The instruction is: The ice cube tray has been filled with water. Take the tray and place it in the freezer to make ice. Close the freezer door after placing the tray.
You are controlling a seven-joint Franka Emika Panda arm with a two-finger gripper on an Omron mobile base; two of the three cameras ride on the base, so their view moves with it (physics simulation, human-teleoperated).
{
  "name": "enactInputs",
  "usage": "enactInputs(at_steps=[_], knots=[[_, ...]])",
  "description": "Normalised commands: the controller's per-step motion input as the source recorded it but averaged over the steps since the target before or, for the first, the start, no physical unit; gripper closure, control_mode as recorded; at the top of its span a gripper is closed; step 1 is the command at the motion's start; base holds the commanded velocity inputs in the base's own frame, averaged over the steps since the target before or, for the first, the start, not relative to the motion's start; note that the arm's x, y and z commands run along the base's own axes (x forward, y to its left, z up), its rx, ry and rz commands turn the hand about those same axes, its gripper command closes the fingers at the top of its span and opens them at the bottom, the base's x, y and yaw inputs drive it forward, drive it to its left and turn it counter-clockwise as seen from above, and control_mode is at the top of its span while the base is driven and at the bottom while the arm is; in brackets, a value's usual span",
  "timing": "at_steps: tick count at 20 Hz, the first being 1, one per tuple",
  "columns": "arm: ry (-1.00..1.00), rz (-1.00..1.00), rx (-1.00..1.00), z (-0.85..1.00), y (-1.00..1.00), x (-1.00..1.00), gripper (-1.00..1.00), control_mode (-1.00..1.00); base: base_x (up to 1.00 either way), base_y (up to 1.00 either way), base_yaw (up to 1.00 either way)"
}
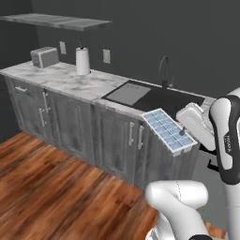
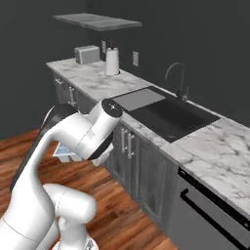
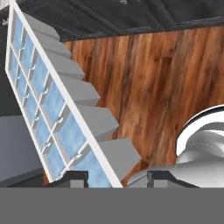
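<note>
The ice cube tray [image 1: 168, 130] is a white grid of pale blue cells filled with water [image 1: 161, 125]. It hangs tilted in the air in front of the counter's cabinet doors. My gripper [image 1: 182, 134] is shut on its near right end. In the hand view the tray [image 3: 49, 101] runs slanted from the top left down between my two dark fingertips, where the gripper [image 3: 117, 177] clamps its rim. A corner of the tray [image 2: 65, 152] peeks out behind my arm in the right base view. The freezer is out of view.
A marble counter [image 1: 70, 82] carries a toaster [image 1: 44, 56], a paper towel roll [image 1: 83, 61] and a dark sink [image 1: 154, 97] with a faucet [image 1: 164, 70]. Grey cabinets [image 1: 70, 126] stand below, a shelf [image 1: 56, 20] hangs above. The wood floor [image 1: 51, 192] lies open to the left.
</note>
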Motion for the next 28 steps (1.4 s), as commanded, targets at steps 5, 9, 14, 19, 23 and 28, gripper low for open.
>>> enactInputs(at_steps=[5, 9, 14, 19, 23, 28], knots=[[0.0, 0.0, 0.0, 0.0, 0.0, 0.0, 1.0, 1.0, 0.23, 0.42, 0.65], [0.0, 0.0, 0.0, 0.0, 0.0, 0.0, 1.0, 1.0, 0.25, 0.44, 0.7], [0.0, 0.0, 0.0, 0.0, 0.0, 0.0, 1.0, 1.0, 0.27, 0.43, 0.72], [0.0, 0.0, 0.0, 0.0, 0.0, 0.0, 1.0, 1.0, 0.31, 0.44, 0.71], [0.0, 0.0, 0.0, 0.0, 0.0, 0.0, 1.0, 1.0, 0.34, 0.43, 0.71], [0.0, 0.0, 0.0, 0.0, 0.0, 0.0, 1.0, 1.0, 0.55, 0.37, 0.64]])
